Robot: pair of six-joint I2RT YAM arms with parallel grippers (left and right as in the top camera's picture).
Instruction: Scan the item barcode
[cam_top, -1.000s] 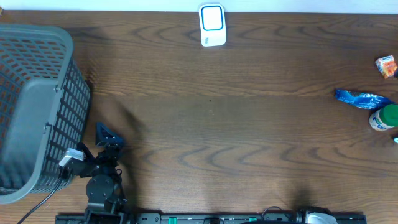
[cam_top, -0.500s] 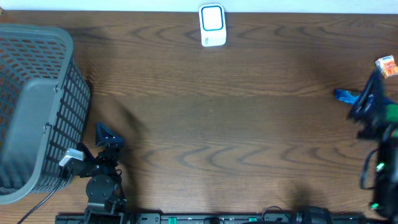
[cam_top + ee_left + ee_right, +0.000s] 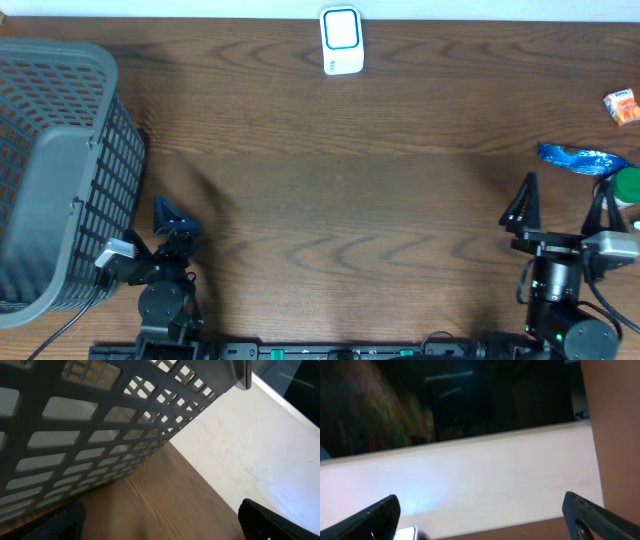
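Grey lattice basket [image 3: 125, 160], brown wood-grain table [image 3: 350, 200], blue packet [image 3: 580, 158], white scanner [image 3: 341, 40].

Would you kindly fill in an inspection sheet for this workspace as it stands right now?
Surface: dark wood-grain table.
Job's things: white scanner at the far edge, centre; blue packet, green-capped container and small orange packet at the right edge.
Clutter: grey mesh basket at the left.
Grippers: left gripper open beside the basket, holding nothing; right gripper open, high above the table, holding nothing.
Cables: black cable near the left arm's base.
Surroundings: white wall strip beyond the far edge.
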